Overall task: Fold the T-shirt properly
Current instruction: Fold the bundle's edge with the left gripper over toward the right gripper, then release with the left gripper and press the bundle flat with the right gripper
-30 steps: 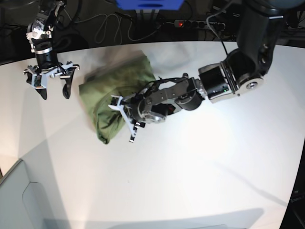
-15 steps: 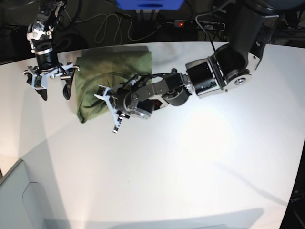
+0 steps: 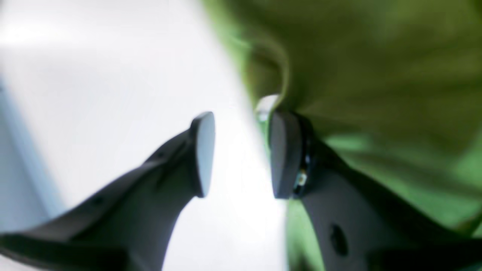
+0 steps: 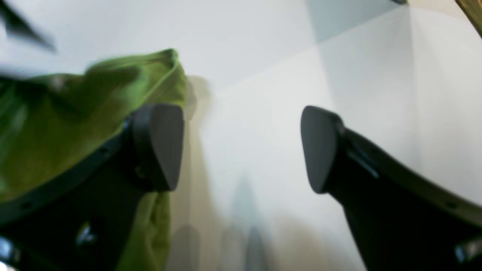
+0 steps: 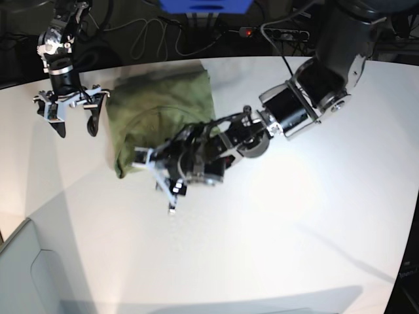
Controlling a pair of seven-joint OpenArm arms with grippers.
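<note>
The olive-green T-shirt lies bunched in a rough rectangle at the back left of the white table. My left gripper hovers at the shirt's front edge. In the left wrist view this gripper stands open with bare table between its pads, and the T-shirt lies just to the right, behind one finger. My right gripper hangs wide open just left of the shirt, holding nothing. In the right wrist view the gripper shows bare table between its pads and the T-shirt lies behind its left finger.
Cables and a power strip lie beyond the table's far edge, next to a blue box. A pale grey panel sits at the front left corner. The left arm's forearm reaches across the table's middle.
My left gripper has opened and let go of the T-shirt, then drawn back toward the shirt's front edge. The shirt was swept to the back left and now lies there. The right arm stayed put.
</note>
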